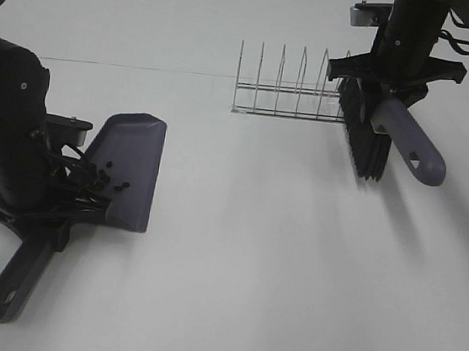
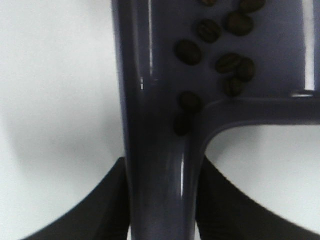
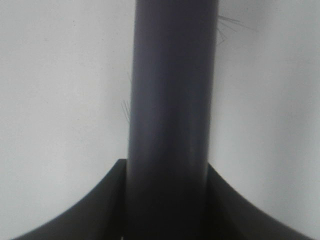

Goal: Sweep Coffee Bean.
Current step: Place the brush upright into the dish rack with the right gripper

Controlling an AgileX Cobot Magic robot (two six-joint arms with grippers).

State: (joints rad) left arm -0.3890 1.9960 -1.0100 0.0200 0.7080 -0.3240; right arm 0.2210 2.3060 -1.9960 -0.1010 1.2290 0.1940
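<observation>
A grey-purple dustpan [image 1: 129, 168] is at the left of the table. My left gripper [image 1: 66, 199] is shut on its handle [image 2: 160, 180]. Several dark coffee beans [image 1: 108, 180] lie in the pan near the handle end; they also show in the left wrist view [image 2: 220, 55]. My right gripper [image 1: 389, 83] is shut on the grey handle [image 3: 172, 115] of a brush [image 1: 366, 135] with black bristles. It holds the brush above the table at the back right, bristles pointing down.
A wire dish rack [image 1: 291, 89] stands at the back centre, just left of the brush. The white table [image 1: 259, 255] spreads between the dustpan and the brush. No loose beans show on the table surface.
</observation>
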